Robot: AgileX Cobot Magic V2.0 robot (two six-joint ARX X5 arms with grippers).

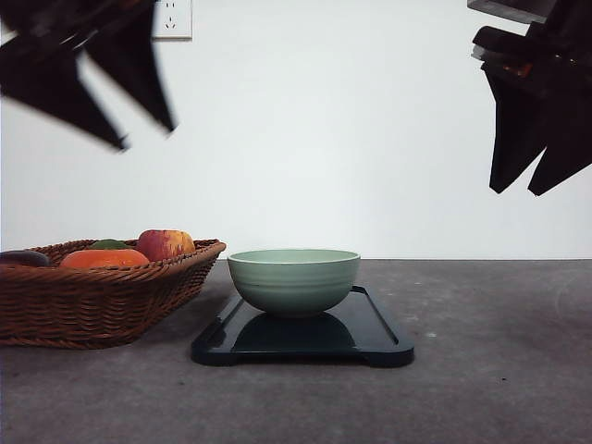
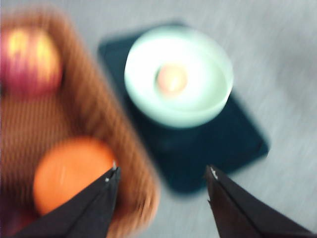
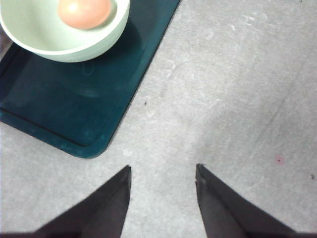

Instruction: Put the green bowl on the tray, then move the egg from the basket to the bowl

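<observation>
A: Egg (image 3: 84,12) location?
B: Inside green bowl (image 1: 293,279), resting at the bottom, brownish-pink against the pale interior. Seen from both wrist views.

A: And green bowl?
B: Upright on tray (image 1: 375,338), toward the tray's back in the front view. Tray flat on grey counter (image 1: 490,370), just beside basket (image 1: 102,305).

A: Basket contents?
B: Red-yellow apple (image 1: 166,243), orange fruit (image 1: 104,258), something green behind it, a dark item at the far left edge. Too little visible to name those last two.

A: Left end effector (image 2: 162,173)?
B: Raised high above the basket, well clear of everything, blurred. Fingers spread apart, nothing between them. From its wrist view, egg and bowl lie well below and ahead, basket rim under one fingertip.

A: Right end effector (image 3: 162,171)?
B: Also raised, above the right side of the counter. Fingers parted, nothing held. Bare counter beneath the tips; tray corner, bowl and egg off to one side, well apart.
</observation>
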